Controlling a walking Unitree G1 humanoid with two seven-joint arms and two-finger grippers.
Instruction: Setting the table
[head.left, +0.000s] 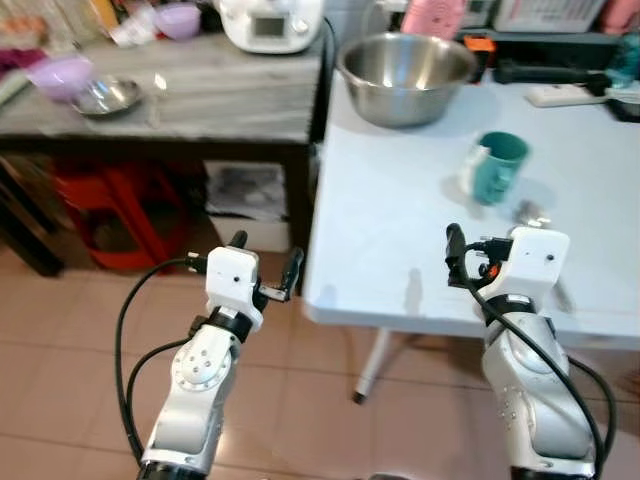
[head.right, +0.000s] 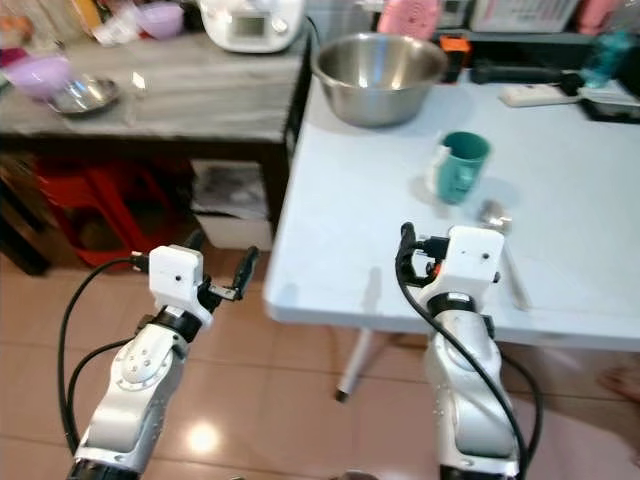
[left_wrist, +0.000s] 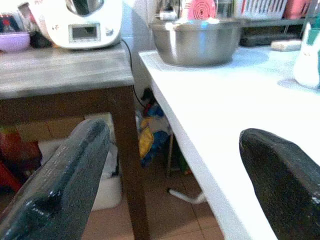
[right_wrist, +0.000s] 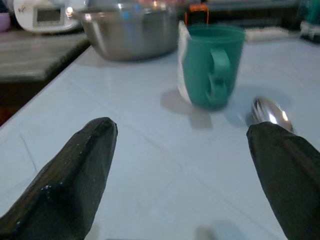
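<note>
A teal mug with a white patch stands upright on the white table. A steel spoon lies just in front of it, bowl end toward the mug. A large steel mixing bowl sits at the table's far left corner. My right gripper hovers open over the table's front edge, pointing at the mug, with the spoon by one fingertip. My left gripper is open and holds nothing. It is off the table's left edge, over the floor, about level with the tabletop.
A wooden side table at the left carries a purple bowl, a steel dish and a white appliance. A red stool and boxes sit beneath it. A power strip lies at the table's back right. Below is tiled floor.
</note>
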